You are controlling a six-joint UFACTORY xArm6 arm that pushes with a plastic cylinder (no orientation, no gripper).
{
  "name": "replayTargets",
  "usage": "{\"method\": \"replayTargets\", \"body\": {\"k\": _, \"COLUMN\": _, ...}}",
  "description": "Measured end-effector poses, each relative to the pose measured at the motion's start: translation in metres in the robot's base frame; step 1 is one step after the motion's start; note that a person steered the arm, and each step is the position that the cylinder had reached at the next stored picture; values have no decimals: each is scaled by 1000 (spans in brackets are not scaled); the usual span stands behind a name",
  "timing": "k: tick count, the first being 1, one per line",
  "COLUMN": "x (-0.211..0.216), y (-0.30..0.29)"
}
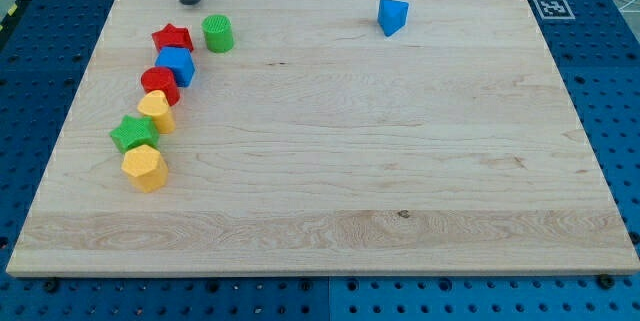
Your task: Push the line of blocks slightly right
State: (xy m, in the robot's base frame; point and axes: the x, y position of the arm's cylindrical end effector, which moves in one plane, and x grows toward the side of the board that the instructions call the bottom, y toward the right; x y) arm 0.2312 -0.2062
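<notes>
Blocks in a slanted line, red star to yellow block, are seen below my tip, which touches nothing.

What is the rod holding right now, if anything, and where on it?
Nothing is held. My tip rests on the board above the red star block and left of the green cylinder, touching neither.

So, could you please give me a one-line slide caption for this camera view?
My tip sits at the view's top, above a slanted line of blocks from red star to yellow hexagon.
</notes>
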Motion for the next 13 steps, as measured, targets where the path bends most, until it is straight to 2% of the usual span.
{"method": "replayTargets", "body": {"k": 2, "x": 1, "y": -99}}
{"method": "replayTargets", "body": {"k": 7, "x": 42, "y": -99}}
{"method": "replayTargets", "body": {"k": 8, "x": 93, "y": -98}}
{"method": "replayTargets", "body": {"k": 9, "x": 140, "y": -94}}
{"method": "replayTargets", "body": {"k": 11, "x": 150, "y": -28}}
{"method": "replayTargets", "body": {"k": 12, "x": 150, "y": -19}}
{"method": "replayTargets", "body": {"k": 13, "x": 150, "y": 31}}
